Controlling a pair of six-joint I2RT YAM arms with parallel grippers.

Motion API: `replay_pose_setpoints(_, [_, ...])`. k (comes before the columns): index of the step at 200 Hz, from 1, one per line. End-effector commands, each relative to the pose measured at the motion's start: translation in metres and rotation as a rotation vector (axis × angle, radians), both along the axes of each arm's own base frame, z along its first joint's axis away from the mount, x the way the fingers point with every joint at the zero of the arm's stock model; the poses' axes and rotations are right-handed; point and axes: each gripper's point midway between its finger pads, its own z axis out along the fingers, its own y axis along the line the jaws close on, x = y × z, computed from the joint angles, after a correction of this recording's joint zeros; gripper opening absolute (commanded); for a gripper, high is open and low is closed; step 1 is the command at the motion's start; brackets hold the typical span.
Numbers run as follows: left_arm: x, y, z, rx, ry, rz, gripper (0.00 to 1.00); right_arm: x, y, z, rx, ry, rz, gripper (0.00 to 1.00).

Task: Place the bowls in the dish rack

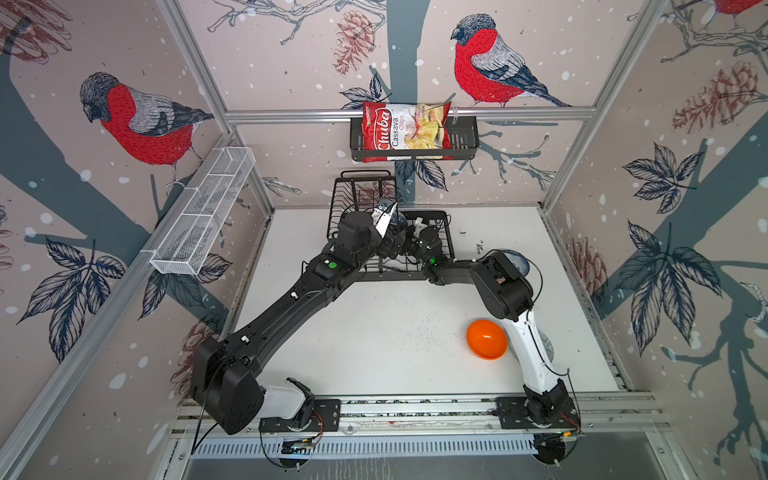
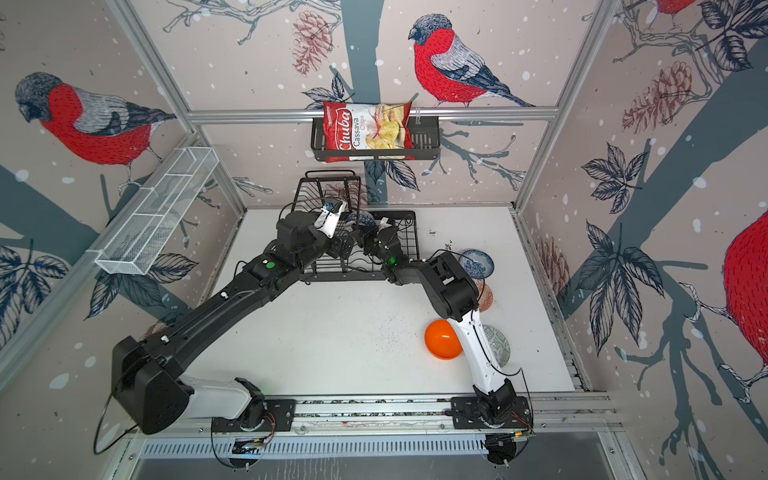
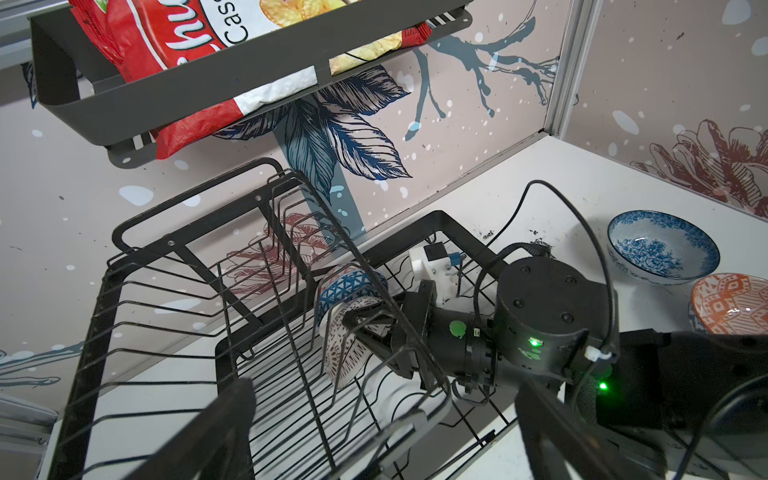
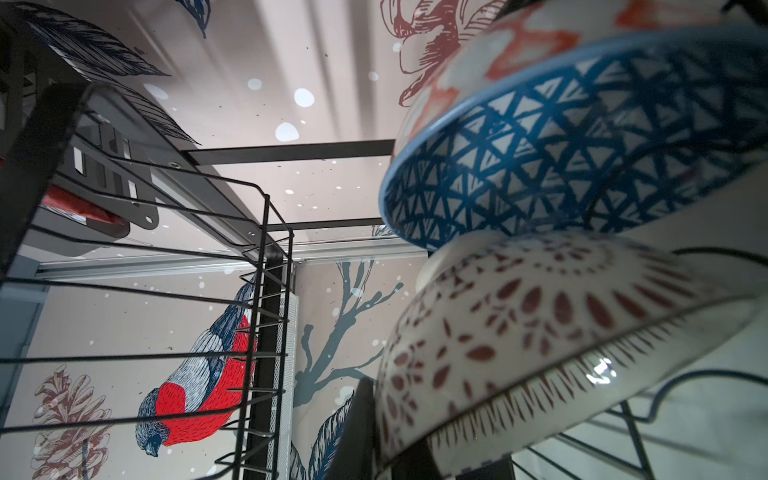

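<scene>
Right gripper (image 3: 358, 323) clamped on rim of maroon-white radial bowl (image 3: 345, 357) — bowl on edge in lower tray of dish rack (image 3: 174, 242), table 12 o'clock, against dark blue geometric bowl (image 3: 349, 286). Left gripper (image 3: 385, 387) wide open, empty, near upper shelf. Likely seating step; next — release, back out clear of wires, fetch orange bowl (image 1: 486, 338) at 4 o'clock.

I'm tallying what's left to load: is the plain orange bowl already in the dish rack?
No, the orange bowl sits on the white table, well apart from the dish rack.
</scene>
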Motion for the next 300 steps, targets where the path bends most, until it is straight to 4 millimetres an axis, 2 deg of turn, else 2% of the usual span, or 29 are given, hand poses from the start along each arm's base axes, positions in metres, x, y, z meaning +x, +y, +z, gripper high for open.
replay_pose_setpoints(1, [0.002, 0.001, 0.006, -0.021, -0.009, 0.005, 0.97, 0.000, 0.000, 0.019, 0.078, -0.040, -0.006, 0.00])
replay_pose_setpoints(123, [0.002, -0.003, 0.004, -0.028, 0.007, -0.007, 0.97, -0.008, -0.010, -0.006, 0.131, 0.067, -0.057, 0.01])
replay_pose_setpoints(183, [0.004, -0.003, 0.002, -0.024, 0.011, -0.004, 0.97, -0.011, -0.013, -0.020, 0.165, 0.149, -0.072, 0.09])
replay_pose_setpoints(205, [0.003, -0.003, 0.002, -0.024, 0.010, -0.004, 0.97, -0.010, -0.010, -0.017, 0.179, 0.152, -0.061, 0.09])
replay_pose_setpoints(254, [0.004, -0.002, 0.003, -0.026, 0.009, 0.001, 0.97, -0.013, -0.009, -0.028, 0.174, 0.213, -0.074, 0.14])
replay_pose_setpoints(300, [0.003, -0.001, 0.004, -0.025, 0.005, 0.004, 0.97, -0.014, -0.008, -0.029, 0.193, 0.225, -0.070, 0.18])
